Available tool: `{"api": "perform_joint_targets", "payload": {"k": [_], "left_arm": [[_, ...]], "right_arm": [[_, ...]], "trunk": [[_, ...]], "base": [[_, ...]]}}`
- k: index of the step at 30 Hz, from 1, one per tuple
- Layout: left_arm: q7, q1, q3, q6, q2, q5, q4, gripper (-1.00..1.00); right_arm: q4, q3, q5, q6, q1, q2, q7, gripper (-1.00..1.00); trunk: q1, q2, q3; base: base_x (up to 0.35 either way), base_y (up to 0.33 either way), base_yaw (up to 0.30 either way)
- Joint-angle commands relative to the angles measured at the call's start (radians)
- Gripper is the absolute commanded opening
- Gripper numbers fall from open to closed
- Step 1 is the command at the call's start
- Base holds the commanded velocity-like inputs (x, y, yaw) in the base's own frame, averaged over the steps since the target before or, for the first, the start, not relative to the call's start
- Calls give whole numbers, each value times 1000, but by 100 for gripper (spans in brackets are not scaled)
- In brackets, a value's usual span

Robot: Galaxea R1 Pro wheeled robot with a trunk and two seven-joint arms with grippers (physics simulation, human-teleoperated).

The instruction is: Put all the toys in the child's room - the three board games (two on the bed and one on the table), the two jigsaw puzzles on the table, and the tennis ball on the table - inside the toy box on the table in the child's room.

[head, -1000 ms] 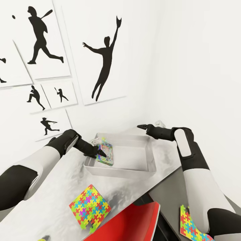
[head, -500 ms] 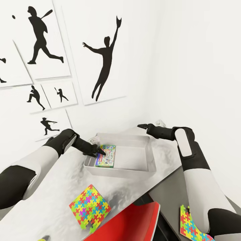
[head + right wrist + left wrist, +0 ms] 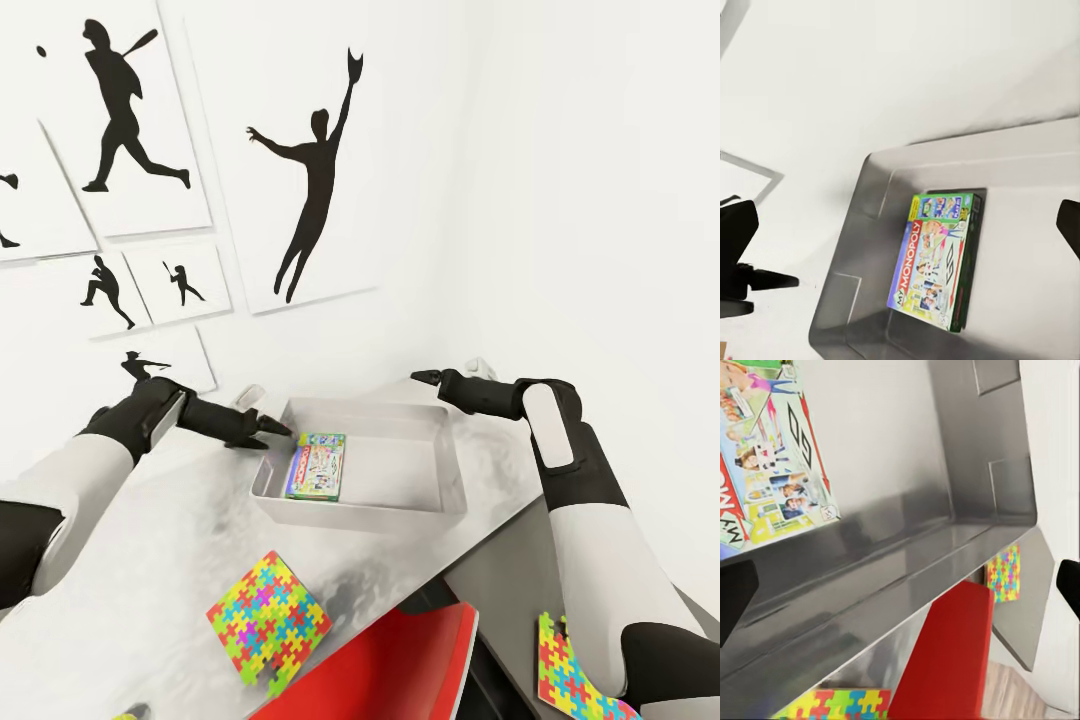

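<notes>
Left arm: black two-fingered left gripper (image 3: 268, 433) is held just outside the left wall of the box, above the pale grey table top (image 3: 150, 560); its fingers (image 3: 736, 596) are spread apart and nothing is held.

Shallow pale grey rectangular toy box (image 3: 440, 495) is set on the table near the white wall. Inside, flat on the floor at the left end, lies the green-edged board game with a pastel multicoloured cover (image 3: 318, 467).

A bright multicoloured jigsaw puzzle panel (image 3: 268, 620) is laid on the table in front of the box, well apart from it. A red chair back (image 3: 390, 665) is seen beside it.

Right arm: black right gripper (image 3: 420, 377) is poised at the box's far right corner, fingers parted, empty.

A second jigsaw panel (image 3: 572, 680) is seen on the lower dark section.
</notes>
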Motion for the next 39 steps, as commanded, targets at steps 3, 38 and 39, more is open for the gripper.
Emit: {"api": "perform_joint_targets", "payload": {"k": [3, 38, 39], "left_arm": [[-70, -1, -5, 4, 41, 10, -1, 100], [-416, 242, -2, -554, 483, 270, 349, 100], [-416, 246, -2, -571, 483, 272, 366, 100]], "right_arm": [[0, -2, 10, 5, -1, 0, 11, 100], [-336, -262, 11, -46, 470, -114, 602, 100], [-342, -273, 11, -77, 500, -114, 636, 100]], "trunk": [[0, -1, 1], [0, -1, 56], [0, -1, 58]], "base": [[0, 0, 0], [-15, 0, 0], [-213, 0, 0]]}}
